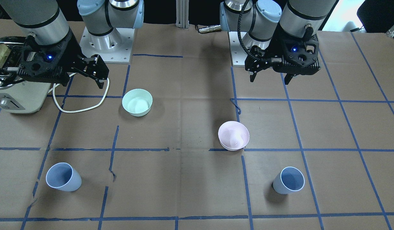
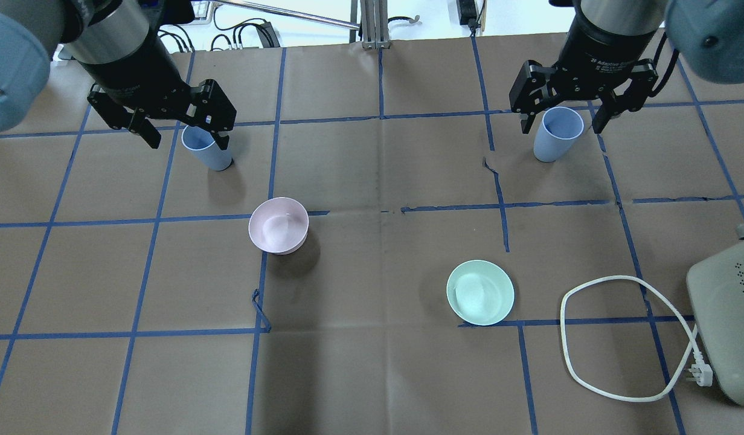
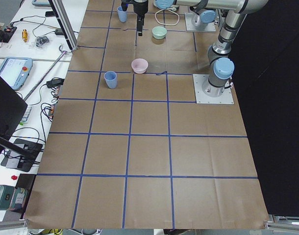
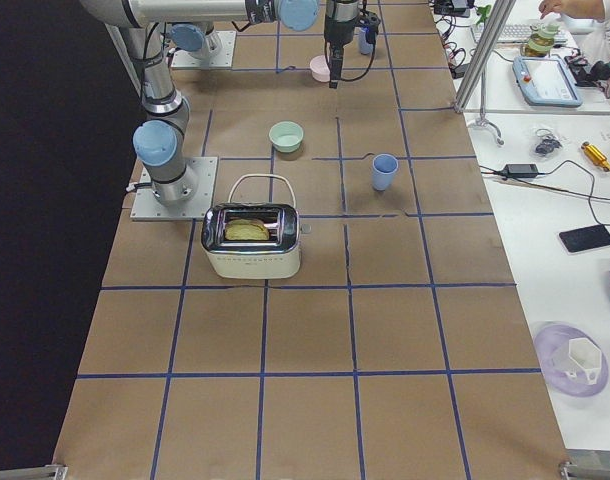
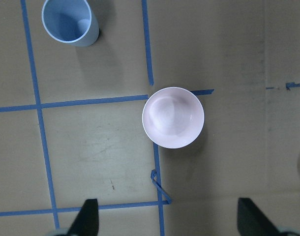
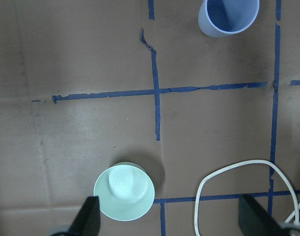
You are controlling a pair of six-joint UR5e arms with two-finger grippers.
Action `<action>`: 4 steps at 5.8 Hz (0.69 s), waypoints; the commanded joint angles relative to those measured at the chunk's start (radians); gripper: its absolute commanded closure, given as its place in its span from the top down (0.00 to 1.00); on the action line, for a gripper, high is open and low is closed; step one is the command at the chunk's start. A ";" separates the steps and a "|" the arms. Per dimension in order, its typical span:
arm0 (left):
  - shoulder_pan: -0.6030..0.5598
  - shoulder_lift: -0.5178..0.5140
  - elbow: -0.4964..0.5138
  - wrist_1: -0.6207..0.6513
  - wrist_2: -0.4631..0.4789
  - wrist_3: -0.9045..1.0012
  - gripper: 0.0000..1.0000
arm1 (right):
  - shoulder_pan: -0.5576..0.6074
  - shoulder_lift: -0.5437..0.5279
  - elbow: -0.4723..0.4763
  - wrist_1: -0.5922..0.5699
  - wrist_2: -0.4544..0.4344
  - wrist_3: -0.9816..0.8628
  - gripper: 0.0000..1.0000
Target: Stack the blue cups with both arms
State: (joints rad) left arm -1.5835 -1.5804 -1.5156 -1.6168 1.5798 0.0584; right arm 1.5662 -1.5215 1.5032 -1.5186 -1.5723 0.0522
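Two pale blue cups stand upright and far apart on the brown table. One cup (image 2: 206,151) is on my left side, also in the left wrist view (image 5: 69,22). The other cup (image 2: 556,136) is on my right side, also in the right wrist view (image 6: 228,17). My left gripper (image 2: 186,144) is open and empty, high above the table, with its fingertips (image 5: 88,216) at the bottom edge of its wrist view. My right gripper (image 2: 562,127) is open and empty, also held high.
A pink bowl (image 2: 278,225) sits centre-left, below my left gripper. A mint-green bowl (image 2: 481,292) sits centre-right. A toaster (image 2: 725,326) with a looped white cord (image 2: 619,338) stands at the right edge. Blue tape lines grid the table.
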 commanded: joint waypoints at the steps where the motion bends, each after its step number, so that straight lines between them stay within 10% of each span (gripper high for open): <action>1: -0.001 0.000 0.000 0.000 0.002 0.000 0.99 | 0.000 0.000 0.002 0.000 0.000 -0.002 1.00; 4: 0.010 -0.013 -0.002 0.003 0.008 0.017 0.98 | -0.002 0.001 0.002 -0.002 0.000 -0.002 1.00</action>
State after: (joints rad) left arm -1.5772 -1.5805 -1.5185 -1.6169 1.5835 0.0693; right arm 1.5657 -1.5206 1.5048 -1.5198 -1.5723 0.0507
